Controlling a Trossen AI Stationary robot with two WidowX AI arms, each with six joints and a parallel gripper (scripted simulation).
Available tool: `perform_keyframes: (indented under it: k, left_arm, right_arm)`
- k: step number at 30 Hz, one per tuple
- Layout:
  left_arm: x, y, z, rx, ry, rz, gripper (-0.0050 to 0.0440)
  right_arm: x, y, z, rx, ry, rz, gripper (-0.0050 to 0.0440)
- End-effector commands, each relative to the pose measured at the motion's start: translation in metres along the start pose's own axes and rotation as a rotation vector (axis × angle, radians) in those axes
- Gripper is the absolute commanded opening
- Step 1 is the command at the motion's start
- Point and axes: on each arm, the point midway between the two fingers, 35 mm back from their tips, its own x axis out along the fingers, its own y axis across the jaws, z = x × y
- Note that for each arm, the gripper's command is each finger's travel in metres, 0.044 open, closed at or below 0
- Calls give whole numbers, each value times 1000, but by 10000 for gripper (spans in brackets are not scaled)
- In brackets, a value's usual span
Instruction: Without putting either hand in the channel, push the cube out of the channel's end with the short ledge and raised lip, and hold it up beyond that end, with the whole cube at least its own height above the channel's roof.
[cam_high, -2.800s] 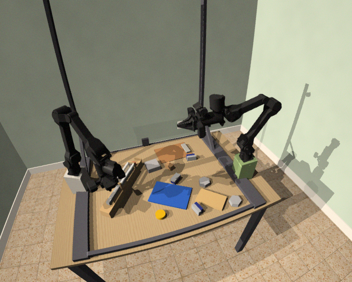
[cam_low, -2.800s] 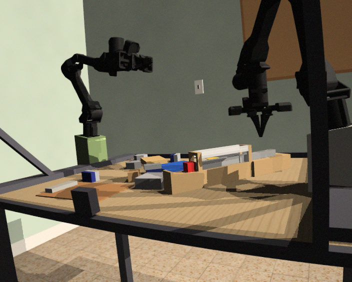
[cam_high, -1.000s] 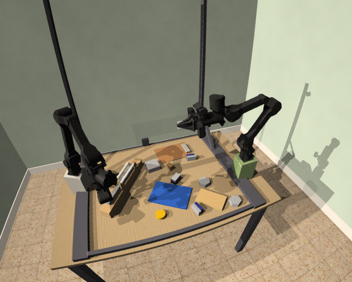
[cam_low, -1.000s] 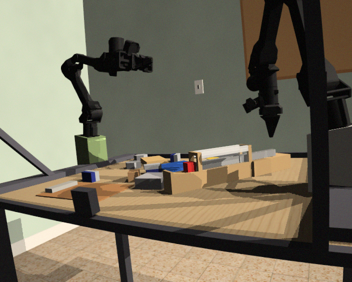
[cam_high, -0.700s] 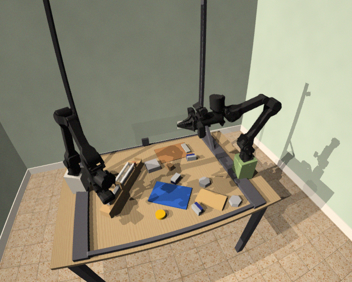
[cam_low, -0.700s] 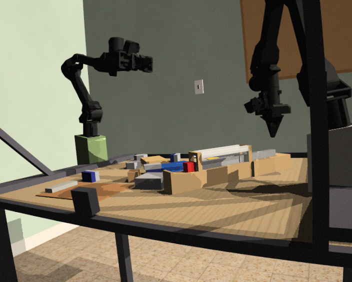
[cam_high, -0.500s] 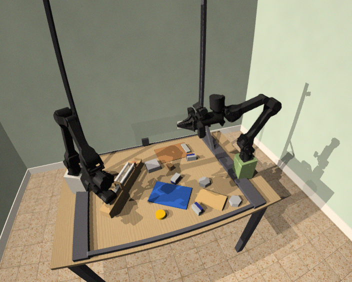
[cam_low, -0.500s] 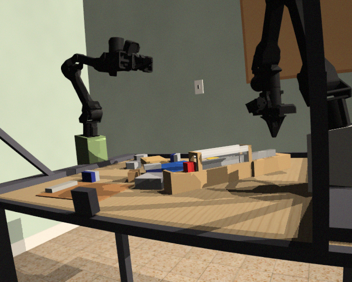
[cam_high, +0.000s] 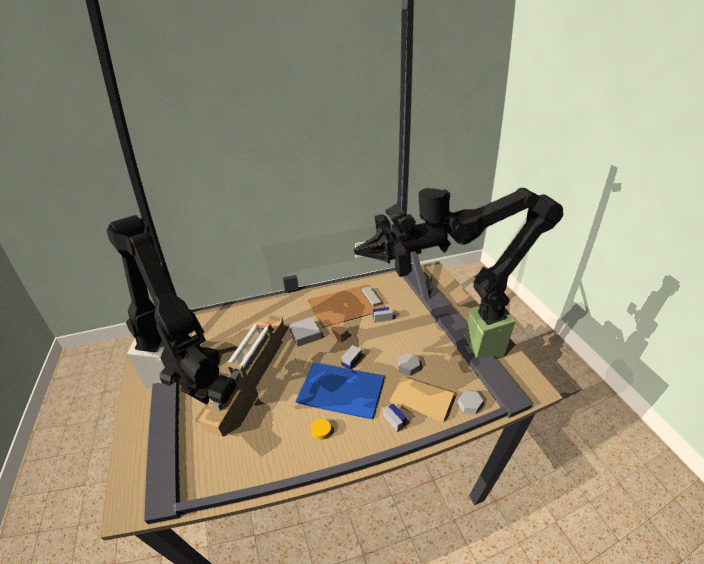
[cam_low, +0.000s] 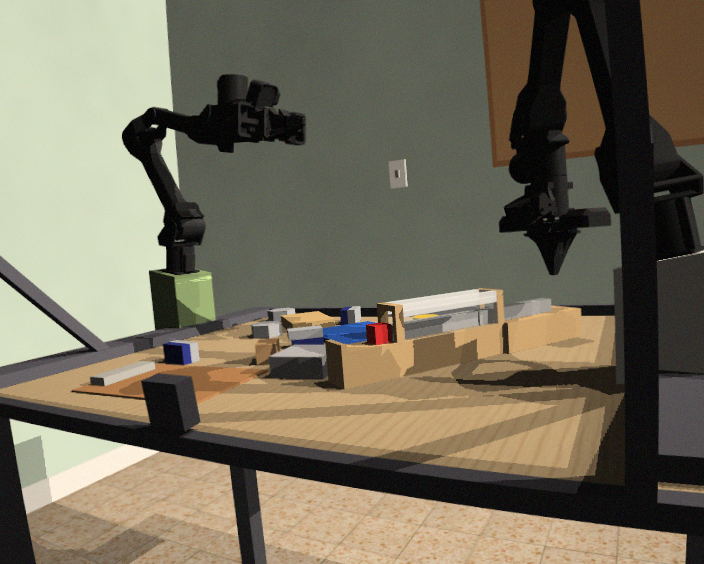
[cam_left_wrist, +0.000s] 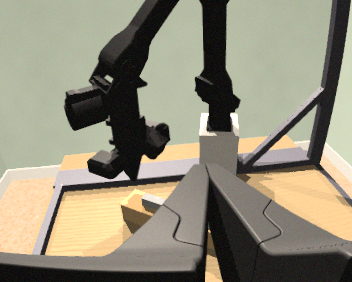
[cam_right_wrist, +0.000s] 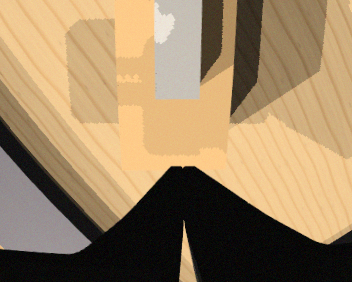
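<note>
The long tan channel (cam_high: 251, 372) lies on the table's left part; in the exterior view (cam_low: 446, 340) it has a clear roof (cam_low: 446, 302). The red cube (cam_low: 377, 333) sits at the mouth of the roofed part, on the near end with the raised lip. A grey stick (cam_low: 525, 308) lies in the channel's other end and shows in the right wrist view (cam_right_wrist: 177, 34). My right gripper (cam_low: 555, 267) (cam_right_wrist: 181, 177) is shut and empty, pointing down above that other end. My left gripper (cam_high: 361, 251) (cam_left_wrist: 204, 175) is shut and empty, held high over the table's far side.
A blue mat (cam_high: 340, 389), a yellow disc (cam_high: 321, 428), an orange mat (cam_high: 346, 304), a tan mat (cam_high: 423, 398), and several grey blocks and hexagons lie right of the channel. Grey rails (cam_high: 340, 467) border the work area. A dark cube (cam_high: 290, 283) stands at the back edge.
</note>
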Motion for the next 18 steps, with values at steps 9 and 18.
perform_keyframes:
  k: [9,18]
  left_arm:
    - [-1,0,8,3,-21,-2,0]
    - [-1,0,8,3,-21,-2,0]
  right_arm:
    - [2,-4,-2,-9,4,-18,0]
    - [14,-3,-1,-8,3,-13,0]
